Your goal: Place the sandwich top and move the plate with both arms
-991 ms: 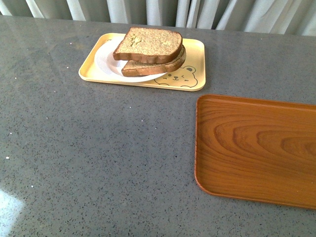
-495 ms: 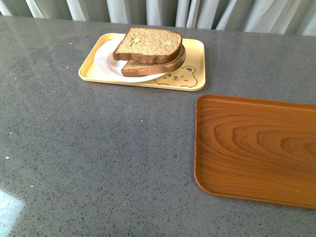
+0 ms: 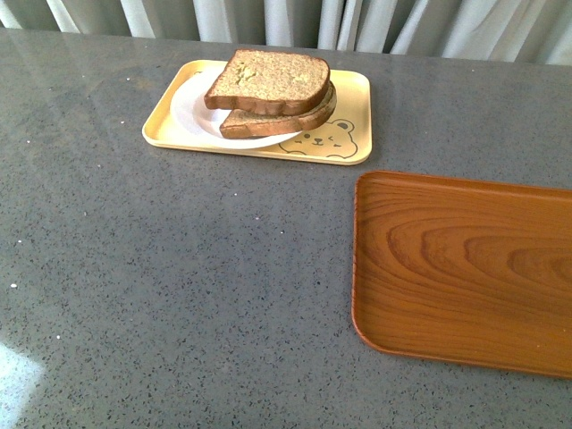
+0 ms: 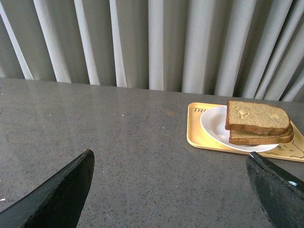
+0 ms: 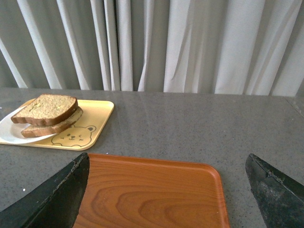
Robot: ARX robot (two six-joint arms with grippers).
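Observation:
The sandwich top point(image 3: 268, 80), a brown slice with pale blotches, lies on a second slice on the white plate point(image 3: 189, 109); that plate rests on the yellow bear-printed tray point(image 3: 349, 116) at the back of the table. The left wrist view shows the sandwich top point(image 4: 256, 115) and the plate point(image 4: 213, 126) well ahead of my open left gripper point(image 4: 173, 164), which holds nothing. My right gripper point(image 5: 166, 166) hangs open and empty over the near part of the brown wooden tray point(image 5: 152, 194), with the sandwich top point(image 5: 45, 108) far off. Neither arm appears in the front view.
The brown wooden tray point(image 3: 465, 268) lies empty at the right of the grey speckled table point(image 3: 179, 286). Pale curtains point(image 3: 295, 22) hang behind the table's far edge.

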